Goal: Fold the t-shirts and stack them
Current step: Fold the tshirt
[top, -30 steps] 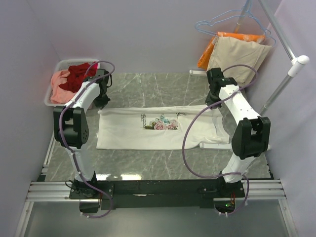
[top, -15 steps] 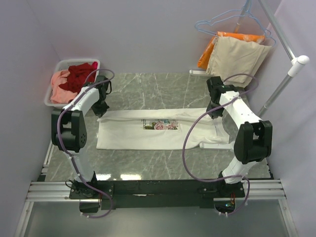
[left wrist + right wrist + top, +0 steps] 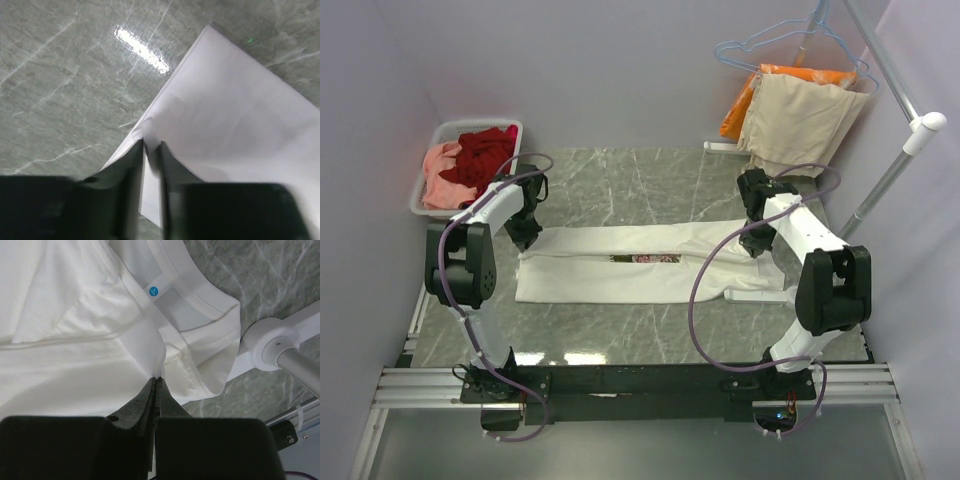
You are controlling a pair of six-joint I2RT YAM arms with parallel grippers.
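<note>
White t-shirt [image 3: 620,282], edge pinched — right end effector [image 3: 155,380]

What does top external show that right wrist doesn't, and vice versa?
Only top external: the left gripper at the other end of the white t-shirt, the flower print showing as a thin strip, the basket holding a dark red tee and a pink tee, the beige cloth and orange cloth hanging behind. Only right wrist: the right gripper pinched shut on a fold near the collar, and the blue dot label inside it. Both: the shirt on the marble table.
</note>
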